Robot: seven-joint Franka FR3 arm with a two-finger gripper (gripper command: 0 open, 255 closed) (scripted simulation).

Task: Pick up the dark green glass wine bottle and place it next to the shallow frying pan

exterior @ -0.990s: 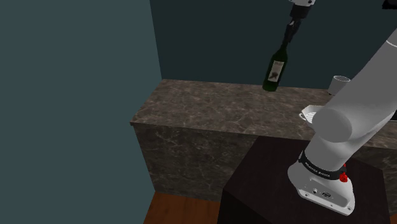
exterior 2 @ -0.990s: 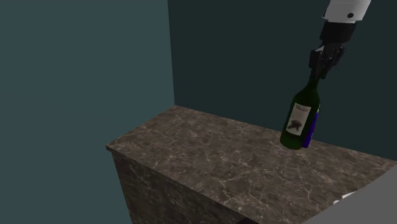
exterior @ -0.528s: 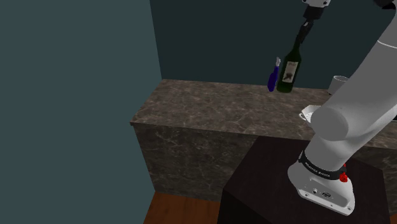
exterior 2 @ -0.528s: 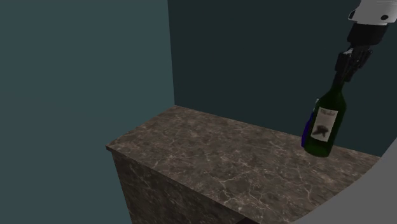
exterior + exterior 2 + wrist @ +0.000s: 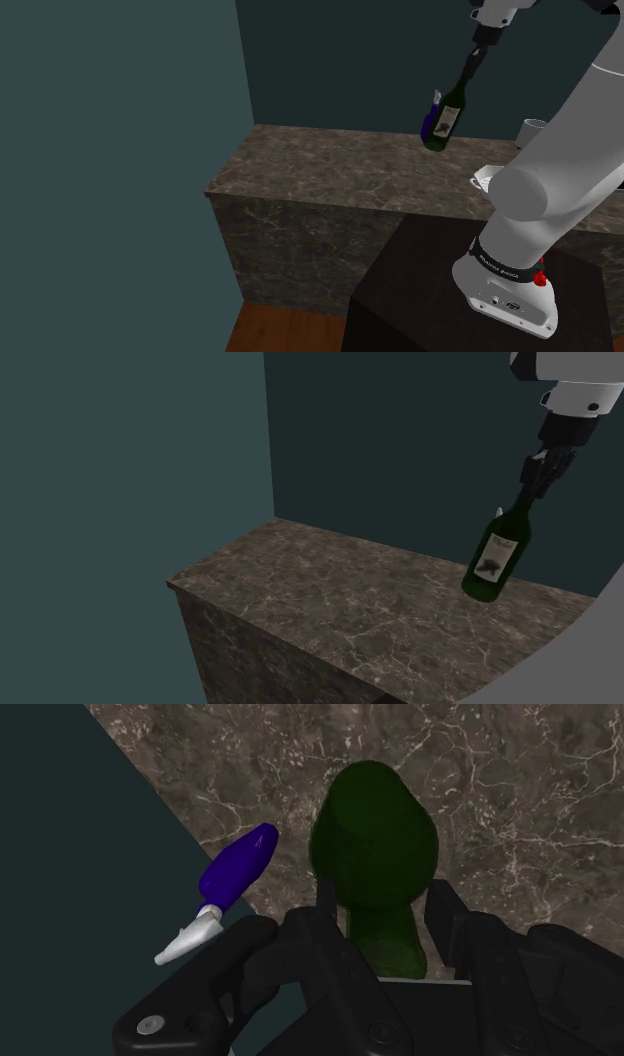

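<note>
My gripper [image 5: 536,474] clamps the bottle [image 5: 495,562] by its neck, hanging toward seven o'clock; placing it by the pan remains.

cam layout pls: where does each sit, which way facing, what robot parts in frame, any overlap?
Shoulder view: beside and slightly behind the stand, looking down over the counter toward the wall corner; shows stand, white arm, gripper.
Second exterior view: off the counter's corner, facing much the same way; shows gripper at upper right.
Wrist view: on the hand, looking down the green wine bottle at the counter; shows jaws clasping its neck.
Shared: all three show bottle and counter; shoulder and wrist also the blue object.
</note>
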